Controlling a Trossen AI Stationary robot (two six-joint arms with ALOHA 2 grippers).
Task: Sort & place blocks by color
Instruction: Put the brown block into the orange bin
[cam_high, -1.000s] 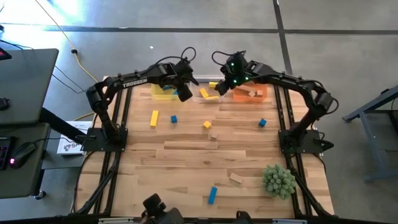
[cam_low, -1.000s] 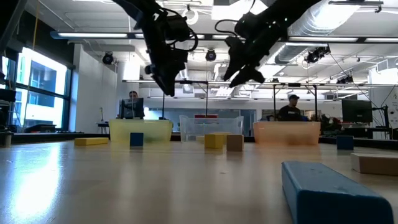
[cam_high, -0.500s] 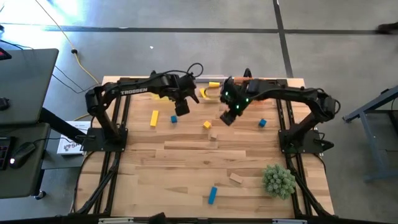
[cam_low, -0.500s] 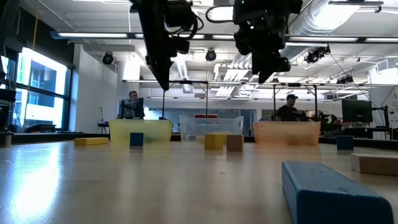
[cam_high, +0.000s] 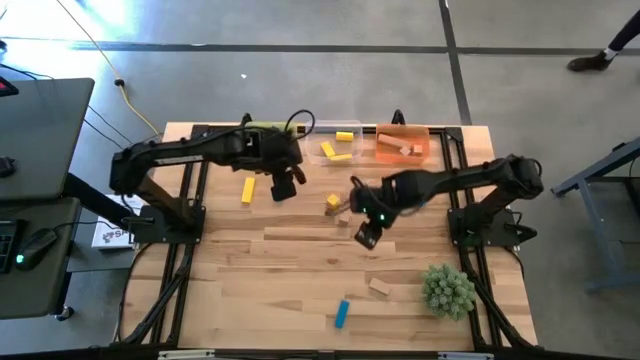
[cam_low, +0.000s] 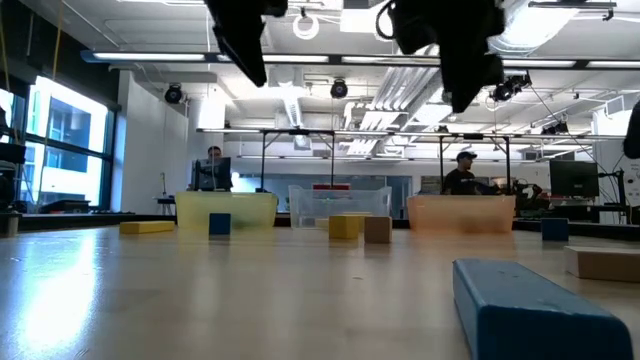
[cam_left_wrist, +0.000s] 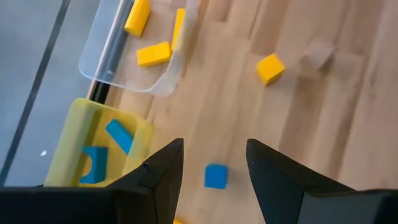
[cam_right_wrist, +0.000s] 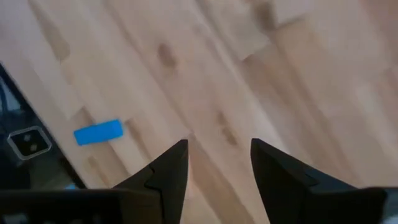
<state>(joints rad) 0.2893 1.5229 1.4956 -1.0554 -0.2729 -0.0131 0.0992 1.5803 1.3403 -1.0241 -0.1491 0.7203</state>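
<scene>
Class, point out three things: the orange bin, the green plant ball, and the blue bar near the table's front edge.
orange bin (cam_high: 421, 155): high view, its right rim.
green plant ball (cam_high: 448, 290): high view, its middle.
blue bar (cam_high: 342, 313): high view, its top face.

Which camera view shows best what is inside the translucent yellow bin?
The left wrist view: it looks down into the translucent yellow bin and shows two blue blocks inside. The high view mostly hides the bin behind the left arm. The low view shows only its side wall.

I see open table (cam_high: 300, 260) to the left of the plant ball (cam_high: 447, 290); only a blue bar (cam_high: 342, 313) and a tan block (cam_high: 379, 287) interrupt it.
</scene>
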